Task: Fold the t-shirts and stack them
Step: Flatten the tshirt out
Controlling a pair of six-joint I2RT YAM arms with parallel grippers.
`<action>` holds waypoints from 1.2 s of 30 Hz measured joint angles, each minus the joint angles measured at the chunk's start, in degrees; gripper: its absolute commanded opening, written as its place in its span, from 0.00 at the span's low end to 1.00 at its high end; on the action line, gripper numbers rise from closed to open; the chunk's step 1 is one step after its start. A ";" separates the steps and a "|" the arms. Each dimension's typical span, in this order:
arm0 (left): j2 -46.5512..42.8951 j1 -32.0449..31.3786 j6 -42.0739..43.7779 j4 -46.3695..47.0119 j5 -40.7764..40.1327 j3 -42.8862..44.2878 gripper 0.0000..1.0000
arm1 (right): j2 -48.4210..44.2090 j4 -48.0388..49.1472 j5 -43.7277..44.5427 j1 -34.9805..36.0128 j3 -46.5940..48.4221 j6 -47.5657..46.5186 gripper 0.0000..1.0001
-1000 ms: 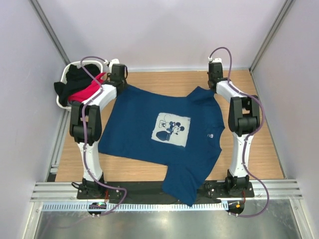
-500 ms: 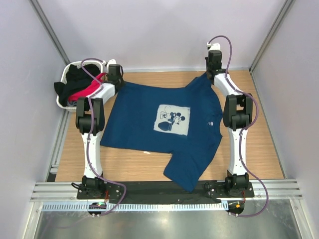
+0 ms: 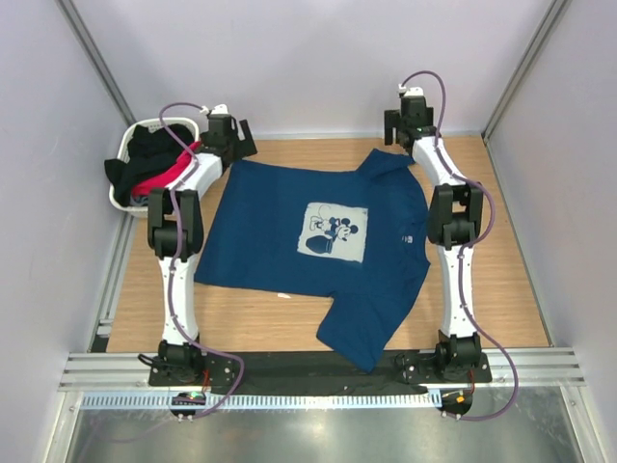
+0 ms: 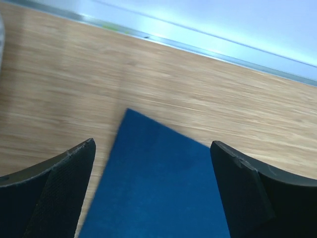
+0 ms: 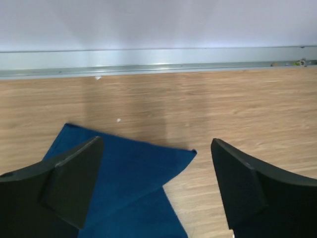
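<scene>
A navy t-shirt (image 3: pixel 289 222) with a pale square mouse print (image 3: pixel 334 233) lies spread on the wooden table, one sleeve hanging over the near edge. My left gripper (image 3: pixel 239 149) is open just above the shirt's far left corner (image 4: pixel 158 193), with its jaws wide and holding nothing (image 4: pixel 152 145). My right gripper (image 3: pixel 403 135) is open over the far right sleeve (image 5: pixel 124 168), also empty (image 5: pixel 156 143). A pink t-shirt (image 3: pixel 166 178) and a black one (image 3: pixel 145 149) sit bunched in the basket at the far left.
The small white basket (image 3: pixel 117 198) stands at the table's back left corner, beside my left arm. The back wall and its metal rail (image 5: pixel 158 67) run close behind both grippers. Bare wood (image 3: pixel 501 289) shows to the right of the shirt.
Both grippers have gone from shut on the shirt's far edge to open and let it go. The far edge now lies flat on the table, pulled farther back.
</scene>
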 measured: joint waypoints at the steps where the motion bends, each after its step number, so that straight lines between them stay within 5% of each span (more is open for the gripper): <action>1: -0.50 -0.09 -0.31 -0.50 1.01 0.20 1.00 | -0.55 -1.92 -1.05 0.00 0.92 1.14 1.00; 6: -8.63 -1.44 -2.49 -3.10 3.41 -7.15 1.00 | -10.93 -7.78 -5.79 0.15 -6.71 7.45 1.00; 14: -37.40 -9.84 -9.68 -9.05 0.57 -28.57 1.00 | -44.68 -8.46 -9.99 2.99 -39.76 20.96 1.00; 18: -49.48 -17.25 -14.82 -12.09 -4.26 -39.08 0.97 | -54.29 -7.32 -10.51 5.55 -57.55 27.78 0.99; 26: -60.52 -17.79 -25.31 -16.65 -8.02 -63.39 0.77 | -56.92 -10.34 -10.21 6.56 -73.64 36.63 0.88; 33: -60.19 -17.77 -28.09 -14.82 -10.01 -66.05 0.48 | -59.14 -5.16 -10.95 9.60 -76.15 41.90 0.75; 36: -56.02 -17.77 -28.72 -14.10 -10.23 -65.00 0.45 | -57.46 -4.98 -11.39 11.13 -76.30 42.93 0.70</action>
